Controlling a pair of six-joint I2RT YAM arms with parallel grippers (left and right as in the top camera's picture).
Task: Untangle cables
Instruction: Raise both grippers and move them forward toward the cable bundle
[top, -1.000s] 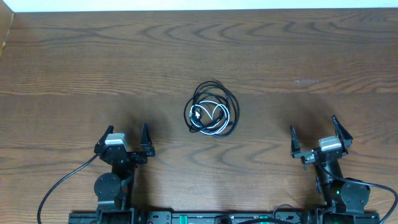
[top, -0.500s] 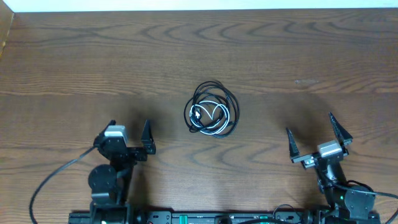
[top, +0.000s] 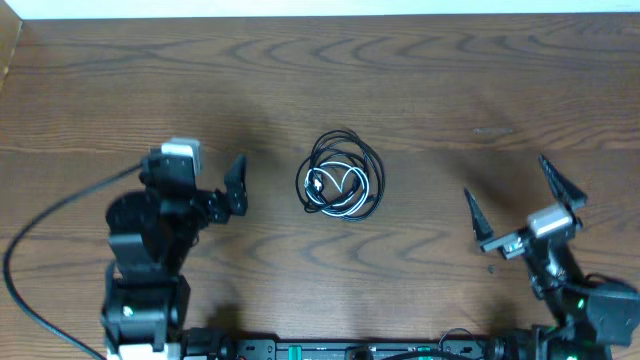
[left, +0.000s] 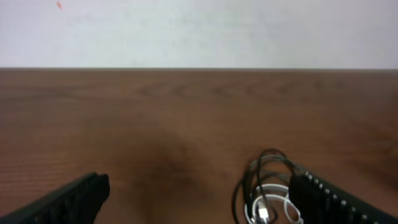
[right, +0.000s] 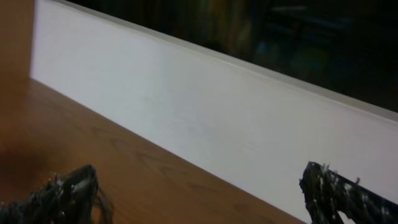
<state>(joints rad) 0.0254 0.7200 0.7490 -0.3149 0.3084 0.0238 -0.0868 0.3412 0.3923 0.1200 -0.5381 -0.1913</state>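
The cables (top: 342, 178) lie in one tangled coil at the middle of the table, black loops around a white cord with a small plug. My left gripper (top: 198, 175) hovers to their left, open and empty. In the left wrist view the cables (left: 266, 193) lie on the wood just inside the right fingertip (left: 320, 196), while the left gripper (left: 199, 186) holds nothing. My right gripper (top: 505, 182) is raised right of the coil, open and empty. The right gripper (right: 199, 180) faces the far wall, with thin dark strands beside its left fingertip (right: 68, 190).
The wooden table (top: 480, 80) ends at a white wall (right: 186, 93) along the far side. A thick black wire (top: 40, 235) runs from the left arm toward the front left. Both arm bases stand at the front edge.
My left arm has risen and swung away from the front edge, level with the coil. My right gripper has lifted and tilted, drifting slightly forward. The cables have not moved.
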